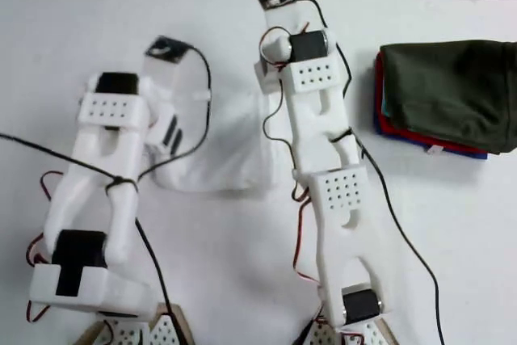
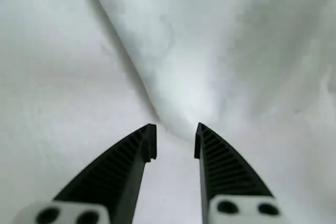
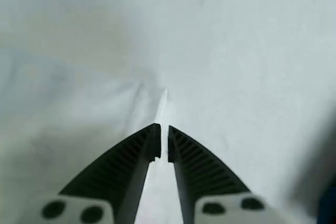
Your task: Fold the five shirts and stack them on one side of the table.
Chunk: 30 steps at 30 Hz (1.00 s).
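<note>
White shirt [image 1: 234, 151] lies between 2 arms, well apart from the folded stack [image 1: 448, 94] (green on top), left gripper [image 2: 176, 140] open at a fold, right gripper [image 3: 164, 142] pinching a thin edge that could slip free under tension.

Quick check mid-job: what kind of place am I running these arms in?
Probably a hobby or lab workbench rather than a laundry room: a plain white table carries a white printed arm beside another, loose black cable trails over it, and a stack of folded shirts sits at one side.
</note>
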Motion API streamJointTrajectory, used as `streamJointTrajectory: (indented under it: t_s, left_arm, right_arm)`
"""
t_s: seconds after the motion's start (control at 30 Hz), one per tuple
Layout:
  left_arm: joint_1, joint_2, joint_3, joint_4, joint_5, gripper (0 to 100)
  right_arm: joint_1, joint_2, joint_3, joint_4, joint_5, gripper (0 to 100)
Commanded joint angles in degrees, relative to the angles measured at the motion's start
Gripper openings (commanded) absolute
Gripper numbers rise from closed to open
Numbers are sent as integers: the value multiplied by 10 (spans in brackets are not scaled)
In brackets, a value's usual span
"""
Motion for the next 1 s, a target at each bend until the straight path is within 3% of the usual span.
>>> streamJointTrajectory:
  t_s: [0.0,0.13,0.23,0.53,0.7,0.97]
  left_arm:
    - [-42,-26,-33,9,1,146]
    - [-94,-25,-28,6,-2,146]
    - [-129,-24,-22,-2,-4,146]
    - [-175,-24,49,-76,-34,146]
    - [-177,-24,60,-85,-33,146]
    - [-177,-25,59,-85,-33,146]
  right_arm:
    - [-2,-7,10,14,-33,157]
    - [-7,-11,76,14,-146,283]
    - [-26,-11,126,14,-182,307]
    - [-85,-116,215,14,-199,305]
    - [-100,-153,295,13,-198,307]
    - [-104,-148,304,13,-194,307]
